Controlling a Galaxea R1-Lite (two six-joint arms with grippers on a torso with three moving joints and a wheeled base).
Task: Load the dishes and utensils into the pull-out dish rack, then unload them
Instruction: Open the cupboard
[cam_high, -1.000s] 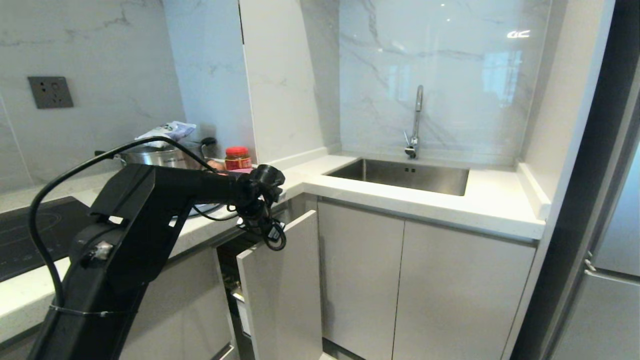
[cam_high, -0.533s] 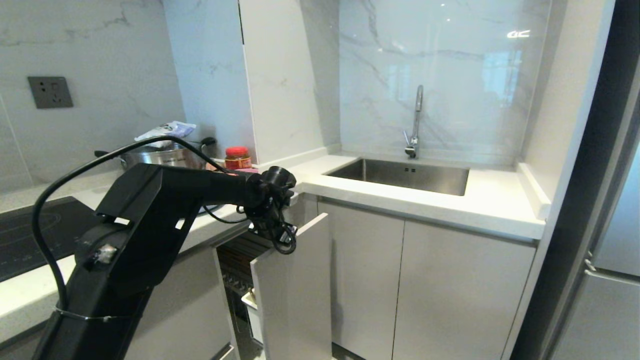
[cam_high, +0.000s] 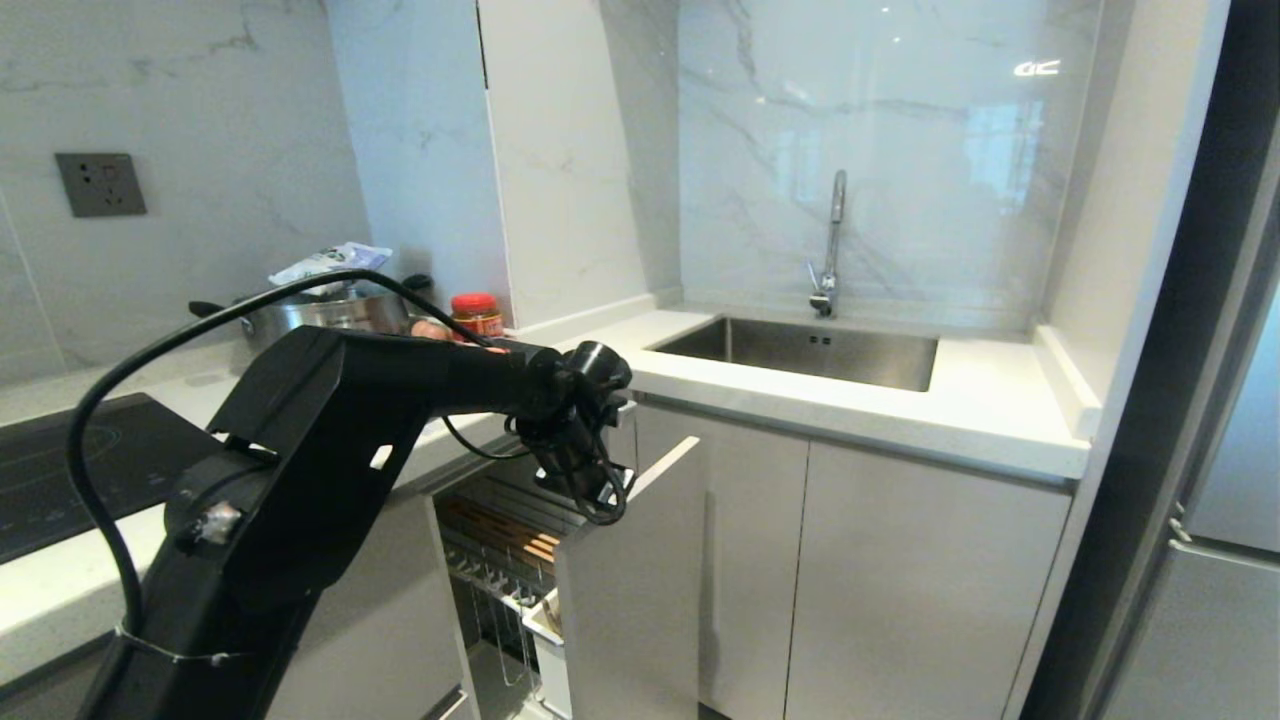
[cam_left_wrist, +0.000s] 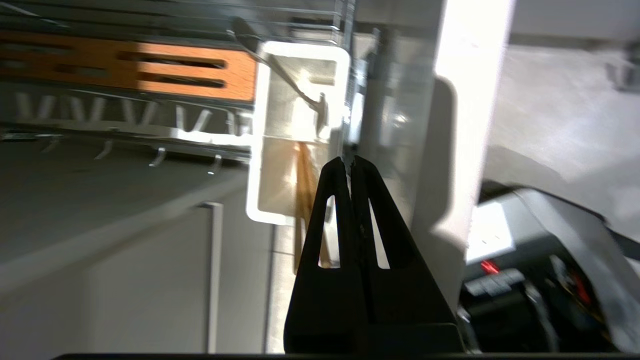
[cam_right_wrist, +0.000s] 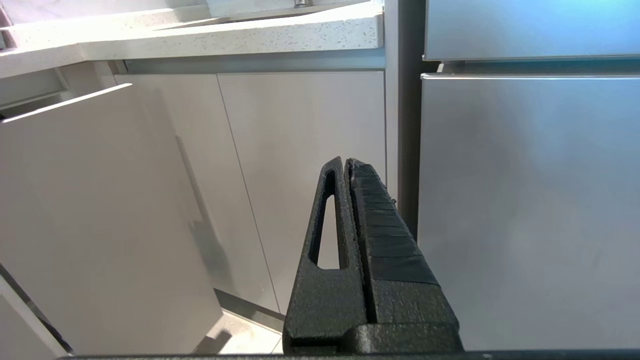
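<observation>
Left hand (cam_left_wrist: 348, 161), fingers pressed together, over cutlery cup (cam_left_wrist: 260, 150) holding chopsticks (cam_left_wrist: 302, 170).

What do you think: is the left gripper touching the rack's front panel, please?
Cannot tell. The head view loses the left gripper against the front panel, at its top edge; the left wrist view shows neither contact nor gap plainly.

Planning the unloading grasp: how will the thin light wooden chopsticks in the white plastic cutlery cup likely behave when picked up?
The thin light wooden chopsticks look slim and rigid, so probably stiff and light. They lean loosely in the white plastic cutlery cup, so may slide, roll or separate when pinched. Lifting them probably won't snag the slim silver metal utensil, which is in another compartment.
</observation>
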